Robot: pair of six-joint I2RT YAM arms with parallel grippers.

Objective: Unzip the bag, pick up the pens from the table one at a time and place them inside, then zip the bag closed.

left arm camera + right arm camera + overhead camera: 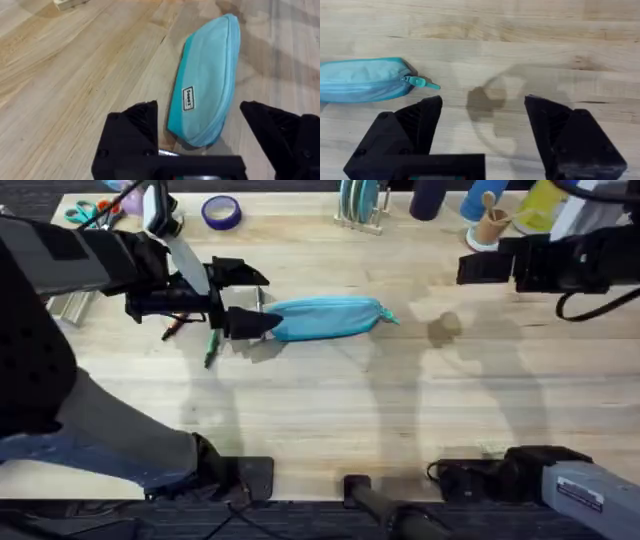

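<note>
The bag [325, 318] lies flat on the desk [330, 410], and its zip looks fully shut: in the right wrist view the teal pull [422, 83] sits at the very end of the pouch, so the unzipping has not begun. The left claw [240, 298] stands wide open and holds nothing, its fingers straddling the near end of the bag, which lies between and just ahead of them without clearly touching either. The right claw [482, 132] is also spread wide and empty, held over bare wood, with the bag's zip end off to one side of it and a little ahead.

The pens are not yet in the bag. A green pen [211, 348] and what seems to be an orange one [175, 327] lie on the desk just behind and beneath the left claw; the dark grey one is hard to make out there. By my reading every step remains: opening the zip, loading the three pens, closing it.
</note>
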